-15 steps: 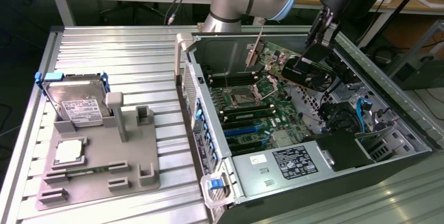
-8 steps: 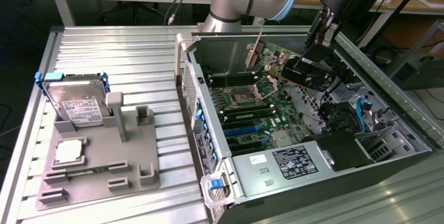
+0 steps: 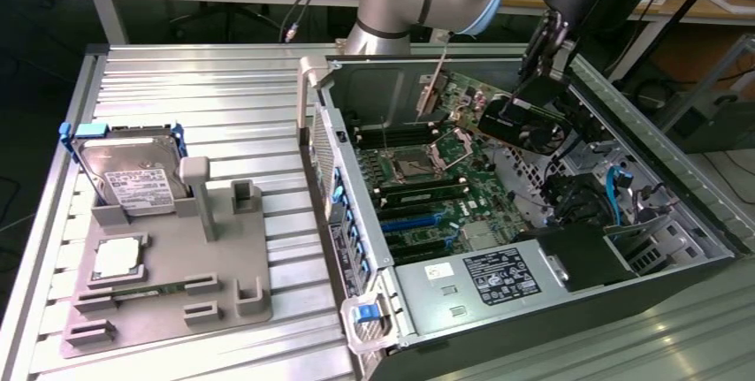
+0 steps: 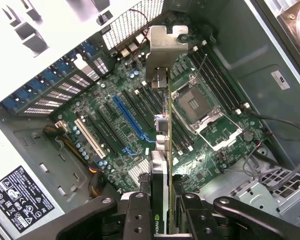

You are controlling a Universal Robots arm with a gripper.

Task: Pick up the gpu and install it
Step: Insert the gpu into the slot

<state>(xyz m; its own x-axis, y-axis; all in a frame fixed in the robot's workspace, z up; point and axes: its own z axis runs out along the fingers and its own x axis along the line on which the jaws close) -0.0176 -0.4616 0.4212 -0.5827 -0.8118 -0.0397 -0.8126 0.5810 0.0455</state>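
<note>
The gpu hangs tilted inside the open computer case, above the green motherboard. It is a green board with a black fan shroud and a silver bracket strip. My gripper is shut on its upper edge. In the wrist view the gpu appears edge-on between my fingers, its bracket pointing toward the case's rear slot wall. It hovers over the board between the blue slot and the CPU socket, clear of both.
A grey fixture at the exterior view's left holds a hard drive in a blue frame, a CPU chip and a memory stick. Cables and a power supply crowd the case.
</note>
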